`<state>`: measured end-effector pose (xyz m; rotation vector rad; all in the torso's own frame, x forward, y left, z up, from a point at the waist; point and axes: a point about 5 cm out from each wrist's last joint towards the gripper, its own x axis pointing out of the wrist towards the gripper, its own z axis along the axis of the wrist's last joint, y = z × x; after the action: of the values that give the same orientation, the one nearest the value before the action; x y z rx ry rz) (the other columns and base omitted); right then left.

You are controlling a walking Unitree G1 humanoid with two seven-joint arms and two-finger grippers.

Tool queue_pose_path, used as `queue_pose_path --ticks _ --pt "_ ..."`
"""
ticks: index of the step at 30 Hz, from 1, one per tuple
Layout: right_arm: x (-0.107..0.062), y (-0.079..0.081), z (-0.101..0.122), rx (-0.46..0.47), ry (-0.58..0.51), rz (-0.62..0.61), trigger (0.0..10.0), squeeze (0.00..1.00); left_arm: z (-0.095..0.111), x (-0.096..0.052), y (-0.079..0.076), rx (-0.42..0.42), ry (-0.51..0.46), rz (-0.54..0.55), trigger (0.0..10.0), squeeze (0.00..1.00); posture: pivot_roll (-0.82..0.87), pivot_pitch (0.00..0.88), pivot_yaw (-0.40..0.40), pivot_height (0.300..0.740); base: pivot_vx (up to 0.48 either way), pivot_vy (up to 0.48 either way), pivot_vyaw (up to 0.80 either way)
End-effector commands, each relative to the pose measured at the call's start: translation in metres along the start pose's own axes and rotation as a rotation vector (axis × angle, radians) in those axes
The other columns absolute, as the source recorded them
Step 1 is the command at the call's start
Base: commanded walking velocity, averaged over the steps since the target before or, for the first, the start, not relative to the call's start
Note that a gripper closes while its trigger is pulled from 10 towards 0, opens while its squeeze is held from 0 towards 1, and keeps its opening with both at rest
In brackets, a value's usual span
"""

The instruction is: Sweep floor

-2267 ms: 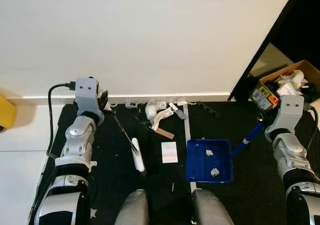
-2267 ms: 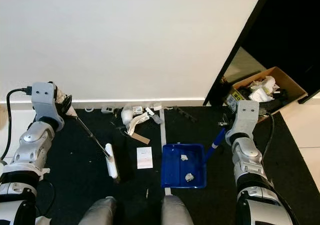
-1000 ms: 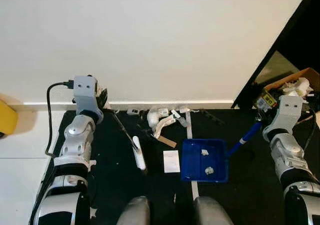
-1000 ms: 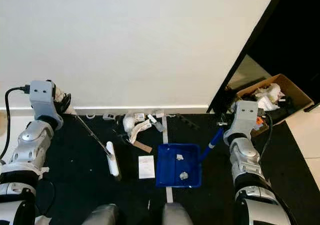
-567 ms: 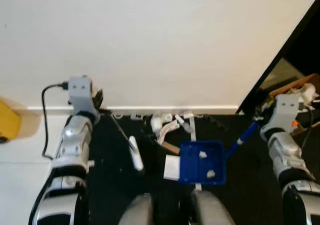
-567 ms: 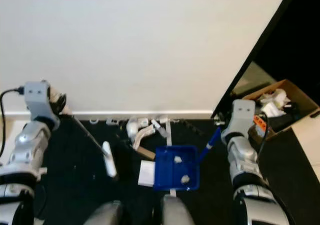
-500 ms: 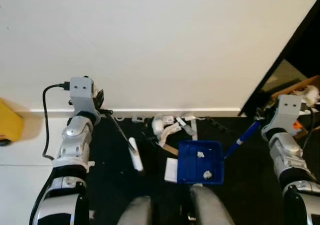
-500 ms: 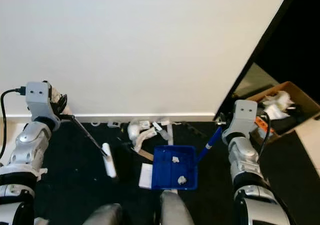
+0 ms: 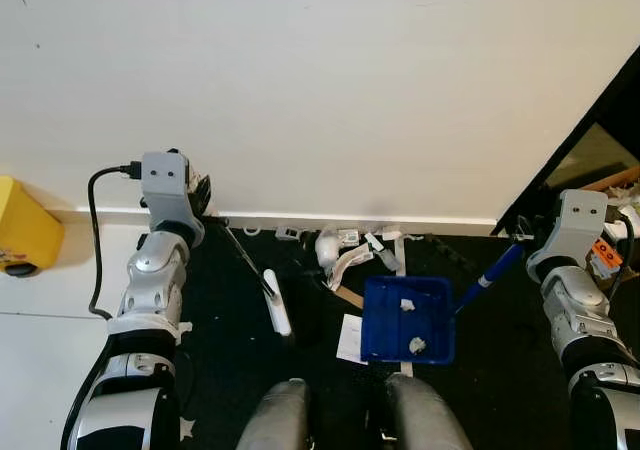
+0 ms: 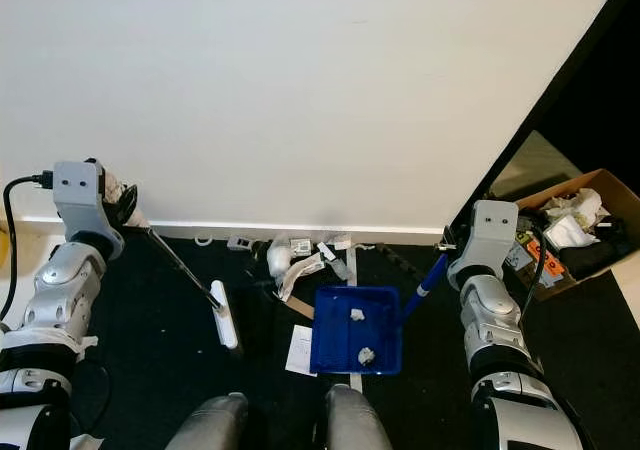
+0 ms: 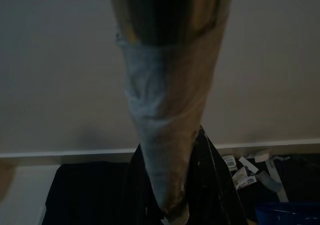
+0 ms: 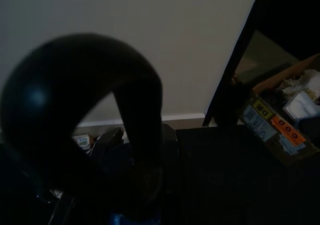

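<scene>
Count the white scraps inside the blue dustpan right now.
2 in the dustpan: one scrap near its far edge, one scrap nearer the robot, toward its right side. None looks hidden.

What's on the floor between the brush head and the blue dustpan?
In the left eye view, a white paper slip lies on the black mat between the brush head and the dustpan.

legible text on the cardboard box: "COD"

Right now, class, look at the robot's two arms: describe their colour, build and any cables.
Both the left arm and the right arm are silver, made of rounded jointed segments, each topped by a boxy grey wrist block with two small dark dots. A black cable loops from the left wrist block.
</scene>
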<state>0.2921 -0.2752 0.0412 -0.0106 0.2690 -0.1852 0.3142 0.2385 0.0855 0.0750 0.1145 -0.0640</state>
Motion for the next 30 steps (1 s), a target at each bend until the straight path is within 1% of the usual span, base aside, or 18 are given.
queue_pose_path --ticks 1,3,6,8,12,14,15,19,20,21,22,26,28,29,30 --pt "0.000 -0.012 0.006 -0.002 -0.023 -0.035 10.0 0.00 0.005 0.000 0.000 0.029 -0.020 -0.009 10.0 0.00 0.05 0.039 0.006 0.740 0.000 -0.480 0.00" --pt "0.000 -0.022 0.013 -0.006 -0.041 -0.057 10.0 0.00 0.002 0.000 -0.004 0.050 -0.009 -0.024 10.0 0.00 0.04 0.040 0.007 0.740 0.000 -0.480 0.00" --pt "0.001 -0.026 0.018 -0.012 -0.050 -0.063 10.0 0.00 0.001 0.001 -0.005 0.034 -0.010 -0.014 10.0 0.00 0.04 0.040 0.006 0.740 0.000 -0.439 0.00" --pt "0.001 -0.029 0.020 -0.015 -0.055 -0.067 10.0 0.00 0.000 0.001 -0.005 -0.006 -0.011 0.008 10.0 0.00 0.04 0.040 0.005 0.740 0.000 0.000 0.00" --pt "0.004 -0.033 0.031 -0.029 -0.078 -0.060 10.0 0.00 0.007 0.007 -0.011 0.037 -0.042 -0.016 10.0 0.00 0.03 0.041 -0.002 0.740 0.000 0.000 0.00" --pt "0.004 -0.033 0.031 -0.029 -0.078 -0.060 10.0 0.00 0.007 0.007 -0.011 0.037 -0.042 -0.016 10.0 0.00 0.03 0.041 -0.002 0.740 0.000 0.000 0.00" --pt "0.004 -0.033 0.032 -0.032 -0.078 -0.055 10.0 0.00 0.008 0.008 -0.011 0.041 -0.046 -0.023 10.0 0.00 0.02 0.041 -0.002 0.740 0.000 0.000 0.00" --pt "0.006 -0.023 0.030 -0.043 -0.068 -0.020 10.0 0.00 0.010 0.014 -0.015 0.143 -0.028 -0.069 10.0 0.00 0.02 0.052 -0.004 0.740 0.000 0.000 0.00" --pt "0.006 -0.022 0.029 -0.046 -0.063 -0.015 10.0 0.00 0.011 0.015 -0.016 0.160 -0.030 -0.079 10.0 0.00 0.03 0.056 -0.005 0.740 0.000 0.000 0.00" --pt "0.006 -0.022 0.029 -0.046 -0.063 -0.015 10.0 0.00 0.011 0.015 -0.016 0.160 -0.030 -0.079 10.0 0.00 0.03 0.056 -0.005 0.740 0.000 0.000 0.00" --pt "0.007 -0.017 0.025 -0.056 -0.050 0.001 10.0 0.00 0.012 0.018 -0.017 0.200 -0.027 -0.111 10.0 0.00 0.03 0.067 -0.004 0.740 0.000 0.000 0.00" --pt "0.007 -0.014 0.021 -0.063 -0.036 0.008 10.0 0.00 0.014 0.021 -0.019 0.223 -0.027 -0.137 10.0 0.00 0.02 0.080 -0.005 0.740 0.000 0.000 0.00" --pt "0.007 -0.010 0.019 -0.068 -0.023 0.015 10.0 0.00 0.017 0.026 -0.022 0.242 -0.026 -0.171 10.0 0.00 0.02 0.107 -0.002 0.740 0.000 0.000 0.00" --pt "0.007 -0.010 0.019 -0.068 -0.023 0.015 10.0 0.00 0.017 0.026 -0.022 0.242 -0.026 -0.171 10.0 0.00 0.02 0.107 -0.002 0.740 0.000 0.000 0.00" --pt "0.008 -0.009 0.018 -0.070 -0.019 0.017 10.0 0.00 0.017 0.028 -0.025 0.262 -0.016 -0.192 10.0 0.00 0.02 0.123 0.002 0.740 0.000 0.000 0.00"
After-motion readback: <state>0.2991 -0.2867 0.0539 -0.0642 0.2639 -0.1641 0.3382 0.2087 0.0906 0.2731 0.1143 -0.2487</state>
